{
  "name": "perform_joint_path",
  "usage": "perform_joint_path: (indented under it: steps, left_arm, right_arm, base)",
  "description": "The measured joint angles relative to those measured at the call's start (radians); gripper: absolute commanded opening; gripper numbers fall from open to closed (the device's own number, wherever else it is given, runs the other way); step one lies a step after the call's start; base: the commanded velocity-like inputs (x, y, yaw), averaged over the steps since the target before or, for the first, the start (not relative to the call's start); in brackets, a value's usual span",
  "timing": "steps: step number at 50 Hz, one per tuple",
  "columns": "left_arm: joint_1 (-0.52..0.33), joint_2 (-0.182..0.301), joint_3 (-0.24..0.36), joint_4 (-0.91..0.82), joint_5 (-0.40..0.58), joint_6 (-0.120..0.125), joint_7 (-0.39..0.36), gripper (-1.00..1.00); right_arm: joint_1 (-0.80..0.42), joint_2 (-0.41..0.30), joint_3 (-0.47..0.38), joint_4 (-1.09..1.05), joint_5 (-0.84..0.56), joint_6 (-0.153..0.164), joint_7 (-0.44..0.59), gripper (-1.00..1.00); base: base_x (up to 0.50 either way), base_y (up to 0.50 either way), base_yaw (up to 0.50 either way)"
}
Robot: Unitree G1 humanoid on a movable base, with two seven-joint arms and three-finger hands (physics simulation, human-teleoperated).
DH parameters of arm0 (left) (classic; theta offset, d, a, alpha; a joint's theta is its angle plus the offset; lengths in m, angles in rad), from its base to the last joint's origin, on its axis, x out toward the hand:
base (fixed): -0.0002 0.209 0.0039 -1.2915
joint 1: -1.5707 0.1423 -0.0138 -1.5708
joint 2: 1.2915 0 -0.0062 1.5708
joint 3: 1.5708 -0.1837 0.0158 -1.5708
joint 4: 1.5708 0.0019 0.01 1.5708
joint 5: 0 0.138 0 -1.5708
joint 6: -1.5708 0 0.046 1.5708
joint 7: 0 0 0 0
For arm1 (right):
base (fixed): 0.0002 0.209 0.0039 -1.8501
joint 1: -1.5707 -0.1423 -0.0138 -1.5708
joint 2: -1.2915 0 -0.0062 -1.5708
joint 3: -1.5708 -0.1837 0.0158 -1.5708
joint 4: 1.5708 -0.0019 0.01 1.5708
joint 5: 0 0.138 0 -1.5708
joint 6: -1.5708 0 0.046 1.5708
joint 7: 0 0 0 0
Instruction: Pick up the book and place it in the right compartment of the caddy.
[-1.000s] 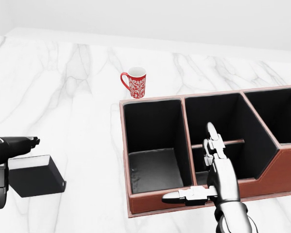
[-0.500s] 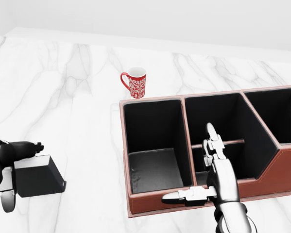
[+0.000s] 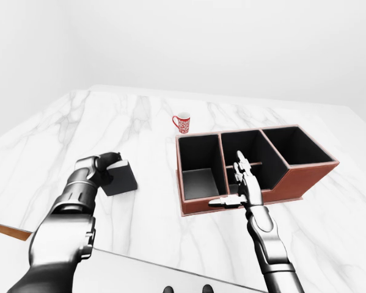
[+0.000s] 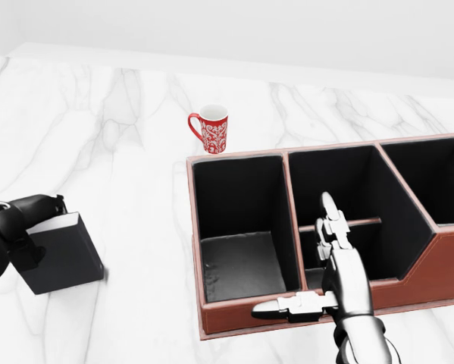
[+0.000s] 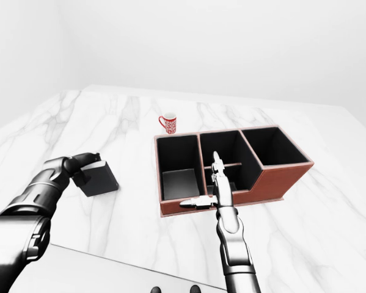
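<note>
Compared with a second ago, the black book [image 4: 60, 254] has been tipped up on the marble counter [image 4: 120, 152]. Earlier it lay flatter at the lower left of the head view, showing its broad cover as a low wedge; now it stands more on edge, leaning, with its pale page edge along the top. Its lower right corner has shifted mainly up the view. The left hand [image 4: 18, 227] has rotated and risen. Before, its fingers hung down past the book's left side toward the bottom edge of the view; now they curl over the book's top left corner, wrapped round it, and the dangling finger no longer shows.
</note>
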Motion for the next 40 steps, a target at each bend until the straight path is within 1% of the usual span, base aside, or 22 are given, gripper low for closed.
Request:
perform_joint_path:
  steps: [6, 11, 22, 23, 25, 30, 38, 40]
  left_arm:
    - [-0.018, 0.005, 0.001, -0.022, -0.015, 0.001, 0.025, -1.0]
    - [-0.014, 0.005, 0.005, -0.077, -0.025, 0.002, 0.022, -1.0]
    - [0.031, -0.006, 0.027, -0.287, -0.018, 0.02, -0.051, -1.0]
    - [0.036, -0.007, 0.03, -0.306, -0.016, 0.022, -0.059, -1.0]
    - [0.047, -0.01, 0.035, -0.346, -0.012, 0.028, -0.076, -1.0]
    - [0.083, -0.018, 0.049, -0.467, 0.0, 0.042, -0.139, -1.0]
    - [0.133, -0.03, 0.072, -0.661, 0.021, 0.065, -0.245, -1.0]
    - [0.144, -0.033, 0.077, -0.706, 0.026, 0.069, -0.244, -1.0]
  right_arm:
    - [0.001, 0.0, 0.001, -0.004, 0.0, 0.002, 0.0, 1.0]
    - [0.002, 0.0, 0.001, -0.006, -0.001, 0.004, 0.0, 1.0]
    - [0.004, 0.001, 0.002, -0.012, -0.003, 0.006, -0.001, 1.0]
    - [0.003, 0.001, 0.002, -0.007, -0.003, 0.001, -0.001, 1.0]
    - [0.004, 0.001, 0.002, -0.008, -0.003, 0.001, -0.001, 1.0]
    - [0.005, 0.002, 0.001, -0.033, 0.002, 0.021, -0.002, 1.0]
    - [0.001, 0.005, 0.007, -0.094, 0.002, 0.069, -0.007, 1.0]
    - [-0.002, 0.005, 0.009, -0.11, 0.001, 0.083, -0.007, 1.0]
  base:
    - [0.0, 0.0, 0.0]
    - [0.0, 0.0, 0.0]
    - [0.0, 0.0, 0.0]
    - [0.0, 0.0, 0.0]
    - [0.0, 0.0, 0.0]
    - [0.0, 0.0, 0.0]
    - [0.0, 0.0, 0.0]
    - [0.0, 0.0, 0.0]
